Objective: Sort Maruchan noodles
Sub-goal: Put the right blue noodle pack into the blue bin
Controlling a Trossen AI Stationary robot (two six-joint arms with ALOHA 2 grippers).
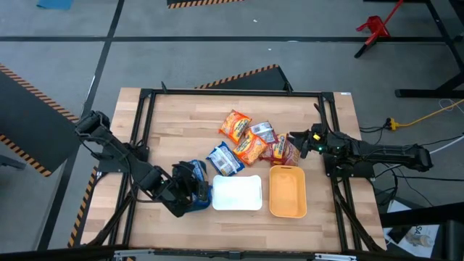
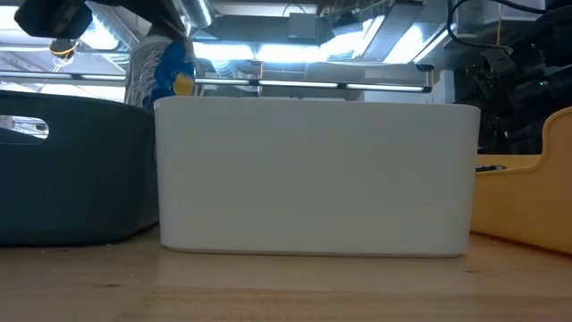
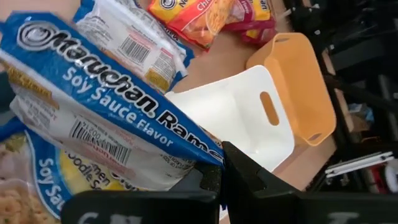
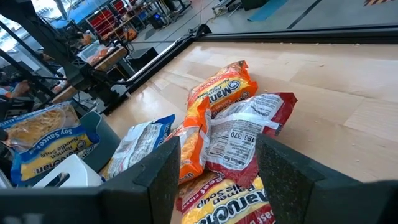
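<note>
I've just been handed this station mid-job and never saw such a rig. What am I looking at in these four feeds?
Two robot arms work at a wooden table. The overhead feed shows everything; the low one looks across the tabletop; the other two ride on the wrists. The left pincer holds a blue Maruchan soy sauce packet above the dark tray, beside the white tray and orange tray. The right pincer, open, hovers at the loose packet pile.
</note>
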